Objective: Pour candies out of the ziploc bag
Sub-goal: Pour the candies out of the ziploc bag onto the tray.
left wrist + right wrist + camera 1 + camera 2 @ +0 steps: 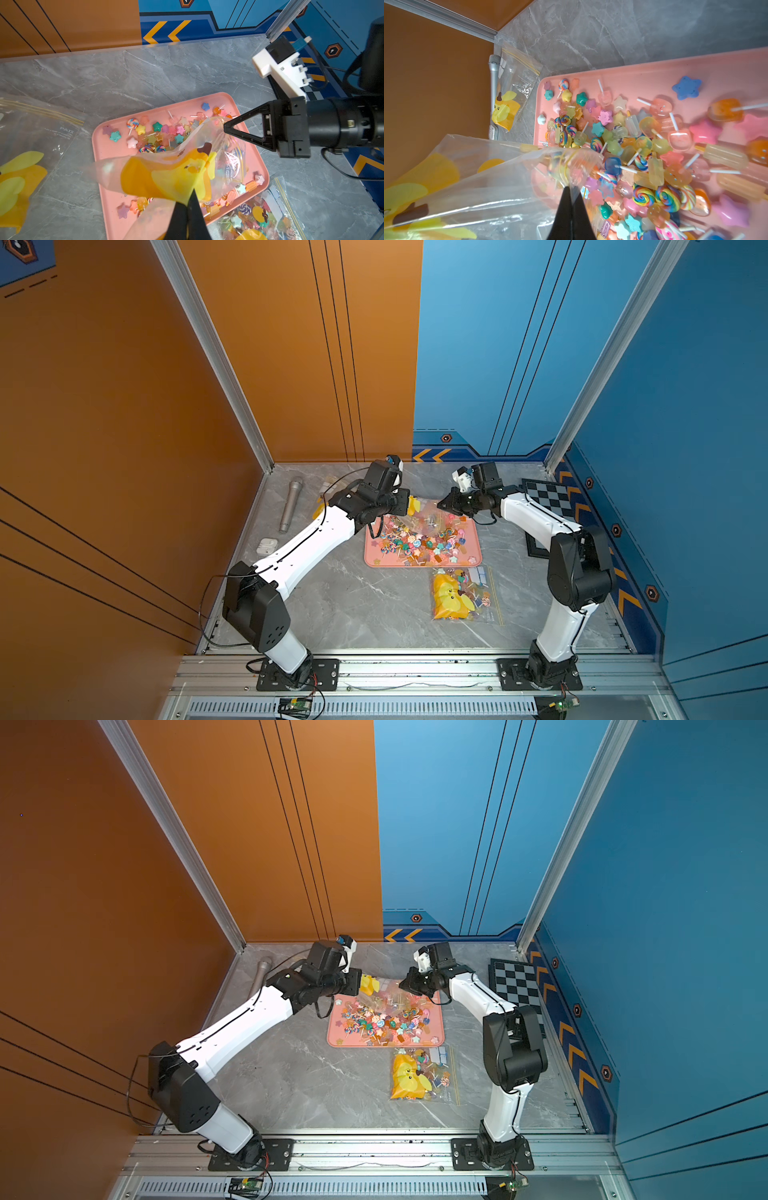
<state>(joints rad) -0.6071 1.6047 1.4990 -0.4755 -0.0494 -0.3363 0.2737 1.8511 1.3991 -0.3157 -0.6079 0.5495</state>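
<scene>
Both jaws are pinched tight: left gripper has the ziploc bag by its duck-print bottom, right gripper by the zip edge, so it tips mouth-down over the pink tray. Candies mostly sit piled on that tray. The flat spare bag beside the tray reads "PATA"; the smaller print's unreadable.

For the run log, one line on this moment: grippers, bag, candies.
left gripper: shut on ziploc bag | right gripper: shut on ziploc bag | candies: spread on pink tray | filled bag: flat on table
</scene>
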